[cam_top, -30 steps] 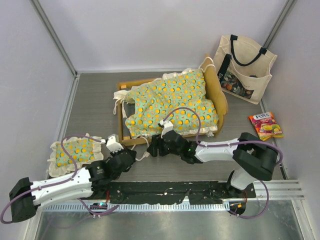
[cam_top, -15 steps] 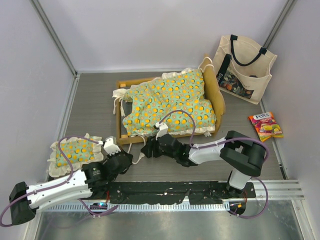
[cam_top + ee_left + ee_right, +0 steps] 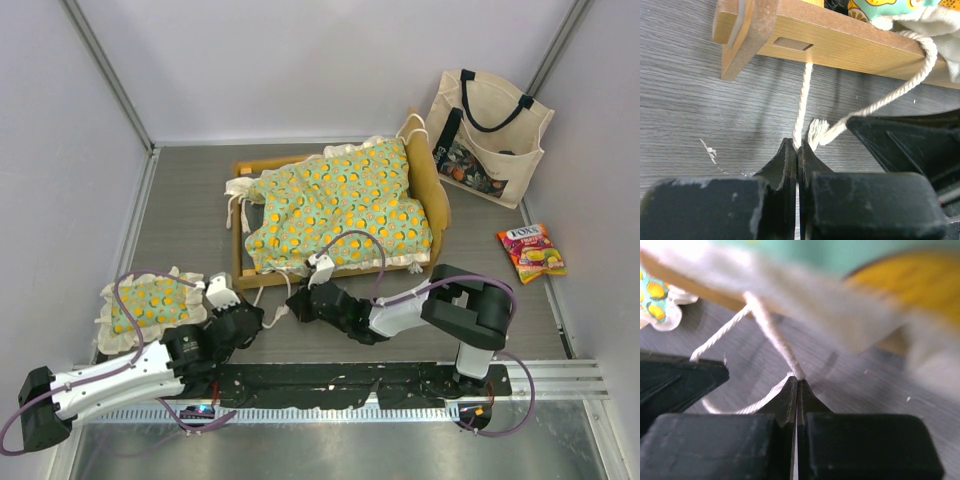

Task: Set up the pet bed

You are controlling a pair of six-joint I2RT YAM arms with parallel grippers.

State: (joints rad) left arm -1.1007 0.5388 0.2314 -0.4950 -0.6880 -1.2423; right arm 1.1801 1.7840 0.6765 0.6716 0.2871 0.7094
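The pet bed's light-wood frame lies mid-table with the green orange-print mattress cushion draped over it, curved headboard at the right. Cream tie cords hang off its near left corner. My left gripper is shut on one tie cord just below the frame's side rail. My right gripper sits right next to it, shut on another tie cord that runs up to the cushion's ruffle. Both sets of fingers hover close over the grey table.
A small matching ruffled pillow lies at the near left. At the back right a cream tote bag leans on the wall, with a candy packet in front of it. The arms' mounting rail runs along the near edge.
My right gripper has moved left toward the bed's near corner and shut on a tie cord. The bed shifted slightly. My left gripper stayed shut on its cord.
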